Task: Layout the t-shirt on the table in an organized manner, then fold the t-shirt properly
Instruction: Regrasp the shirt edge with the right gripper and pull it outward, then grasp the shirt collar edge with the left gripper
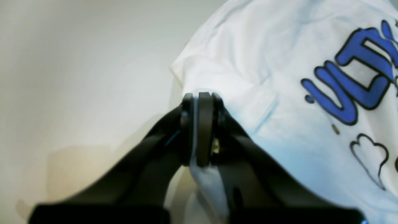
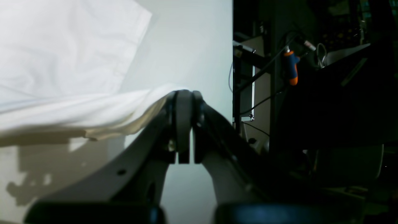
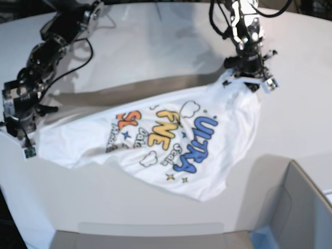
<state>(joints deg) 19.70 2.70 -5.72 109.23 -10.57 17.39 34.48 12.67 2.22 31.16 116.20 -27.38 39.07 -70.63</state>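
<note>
With the left tool (image 1: 200,132) and right tool (image 2: 184,130) each clamped on the t-shirt (image 3: 171,140), stretched over the tabletop (image 3: 155,46), uneven pulling could slip one corner free.

We see a dim cluttered area beyond the work surface, dark racks and frames (image 2: 326,102), hanging black cables (image 2: 267,67), an orange-and-blue handled tool (image 2: 291,67), a grey open-topped bin (image 3: 298,207) in the near corner, bright overhead light casting soft shadows.

table (image 3: 155,46): white, curved edge | on it: t-shirt (image 3: 155,140) (printed face up, partly lifted)
</note>
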